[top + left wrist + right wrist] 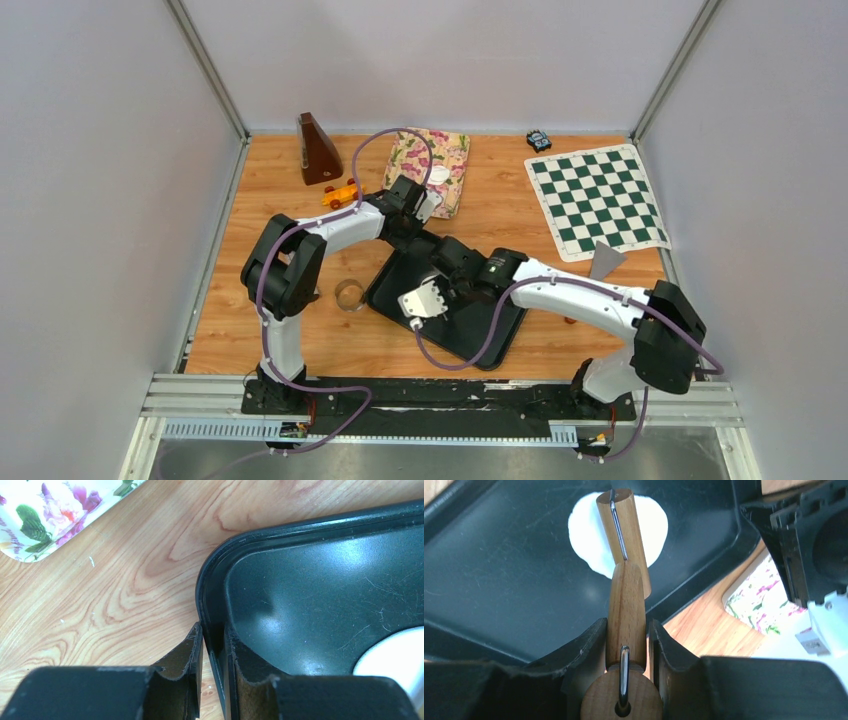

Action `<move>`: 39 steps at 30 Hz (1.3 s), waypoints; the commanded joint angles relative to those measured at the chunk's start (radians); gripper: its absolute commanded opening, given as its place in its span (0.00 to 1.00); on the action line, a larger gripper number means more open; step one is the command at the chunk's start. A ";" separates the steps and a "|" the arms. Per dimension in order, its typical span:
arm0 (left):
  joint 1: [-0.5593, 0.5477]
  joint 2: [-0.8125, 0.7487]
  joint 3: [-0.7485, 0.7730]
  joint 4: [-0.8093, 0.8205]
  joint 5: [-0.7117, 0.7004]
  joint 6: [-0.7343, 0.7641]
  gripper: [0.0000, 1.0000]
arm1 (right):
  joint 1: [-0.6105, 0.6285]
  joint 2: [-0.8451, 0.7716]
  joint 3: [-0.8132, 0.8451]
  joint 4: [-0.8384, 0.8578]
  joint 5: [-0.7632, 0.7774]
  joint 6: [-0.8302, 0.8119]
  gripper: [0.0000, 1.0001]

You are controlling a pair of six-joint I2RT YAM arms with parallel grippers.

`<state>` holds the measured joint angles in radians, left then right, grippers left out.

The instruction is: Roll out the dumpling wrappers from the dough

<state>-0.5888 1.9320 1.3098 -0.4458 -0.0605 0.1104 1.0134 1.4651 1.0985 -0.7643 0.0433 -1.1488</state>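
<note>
Left fingers (pixel 186 672) clamping black tray (pixel 212 575), floral tray (pixel 47 512) near

Glossy black tray (pixel 320 580) (finely scratched), smooth wooden rolling pin (pixel 626 605), matt white dough (pixel 584 535).

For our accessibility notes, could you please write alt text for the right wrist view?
The right pincer is shut on the handle of a wooden roller, whose barrel sits over a flattened white dough piece on a black tray. Beyond the tray's rim, at right, are wooden tabletop, a corner of a floral tray and part of the other arm.
</note>
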 commanded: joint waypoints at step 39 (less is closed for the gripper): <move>0.005 -0.069 0.002 0.010 -0.042 0.042 0.00 | 0.062 0.033 -0.310 0.160 -0.203 0.093 0.00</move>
<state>-0.5838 1.9316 1.3098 -0.4496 -0.0666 0.1131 1.0672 1.4418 0.8707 -0.3733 0.0135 -1.1389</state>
